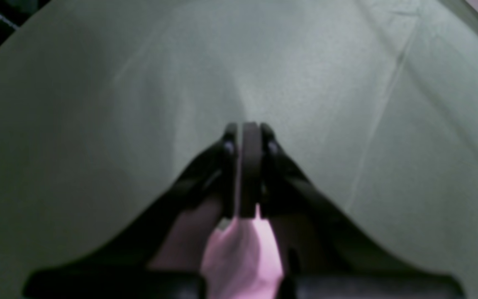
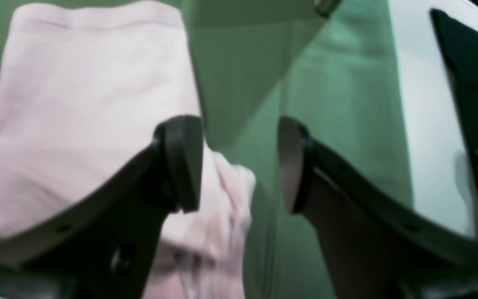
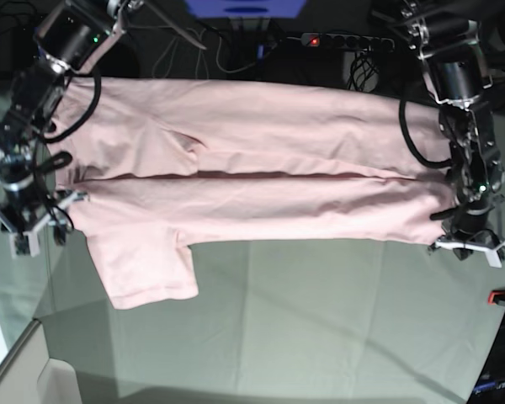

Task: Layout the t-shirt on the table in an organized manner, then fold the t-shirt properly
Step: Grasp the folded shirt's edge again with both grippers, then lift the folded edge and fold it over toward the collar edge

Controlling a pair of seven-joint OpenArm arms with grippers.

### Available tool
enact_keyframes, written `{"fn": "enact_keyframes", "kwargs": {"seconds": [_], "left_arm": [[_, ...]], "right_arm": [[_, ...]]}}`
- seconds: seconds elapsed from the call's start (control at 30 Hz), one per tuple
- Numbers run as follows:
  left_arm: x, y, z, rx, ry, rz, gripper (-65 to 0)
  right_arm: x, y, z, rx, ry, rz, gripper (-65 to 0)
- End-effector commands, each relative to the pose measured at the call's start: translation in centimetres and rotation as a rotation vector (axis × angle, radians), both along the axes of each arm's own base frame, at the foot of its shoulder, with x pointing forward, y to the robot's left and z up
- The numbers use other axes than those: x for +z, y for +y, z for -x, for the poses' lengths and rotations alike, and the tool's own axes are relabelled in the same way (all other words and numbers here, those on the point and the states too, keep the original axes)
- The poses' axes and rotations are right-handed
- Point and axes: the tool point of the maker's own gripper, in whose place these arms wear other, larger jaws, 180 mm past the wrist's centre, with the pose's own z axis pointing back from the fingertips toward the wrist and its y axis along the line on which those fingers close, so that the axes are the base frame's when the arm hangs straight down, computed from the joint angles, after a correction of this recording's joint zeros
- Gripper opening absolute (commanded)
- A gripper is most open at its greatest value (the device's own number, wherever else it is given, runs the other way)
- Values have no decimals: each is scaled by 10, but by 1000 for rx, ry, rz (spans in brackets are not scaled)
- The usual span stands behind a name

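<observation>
Pale grey-green cloth-covered table [image 3: 320, 320], creased, matte. We note the left gripper [image 1: 245, 174], black fingers pressed together, pinching the pale pink cotton t-shirt [image 3: 261, 181] by a soft bunched fold behind the tips, likely to keep that end taut. Right gripper [image 2: 241, 164]: fingers apart, a crumpled shirt edge between them, unclamped. Beyond, the shirt lies stretched sideways, limp, ridged lengthwise.
</observation>
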Motion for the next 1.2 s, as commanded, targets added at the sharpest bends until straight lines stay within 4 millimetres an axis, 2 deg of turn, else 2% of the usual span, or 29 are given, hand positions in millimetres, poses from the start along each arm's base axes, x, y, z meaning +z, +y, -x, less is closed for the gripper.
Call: {"fn": "enact_keyframes", "kwargs": {"seconds": [0.0,0.07,0.13,0.2,0.3,0.37,0.57,0.67,0.8,0.93,1.03,1.17], "left_arm": [[22,8,-11,4,-62,-31,-650],[22,8,-11,4,-62,-31,-650],[22,9,-10,4,-60,-32,-650],[17,9,-6,4,-48,-32,-650],[15,9,-3,4,-42,-34,-650],[15,9,-3,4,-42,-34,-650],[18,16,-2,9,-40,-49,-650],[18,18,-2,10,-39,-51,-650],[18,18,-2,11,-40,-52,-650],[17,18,-2,12,-37,-49,-650],[17,18,-3,12,-38,-48,-650],[18,18,-3,12,-39,-49,-650]], "right_arm": [[14,3,-17,17,-54,-7,-329],[11,2,-30,34,-15,-5,-300],[-2,1,-41,51,64,-8,-269],[-7,-7,-56,50,113,-22,-249],[-13,-11,-77,52,141,-70,-245],[-21,-17,-82,51,171,-93,-245],[-63,-16,-71,53,290,-173,-246],[-69,-8,-70,66,271,-194,-247],[-82,-7,-56,66,288,-200,-247],[-95,7,-47,76,312,-222,-248],[-100,9,-42,77,325,-225,-251],[-109,19,-35,84,342,-242,-337]]}}
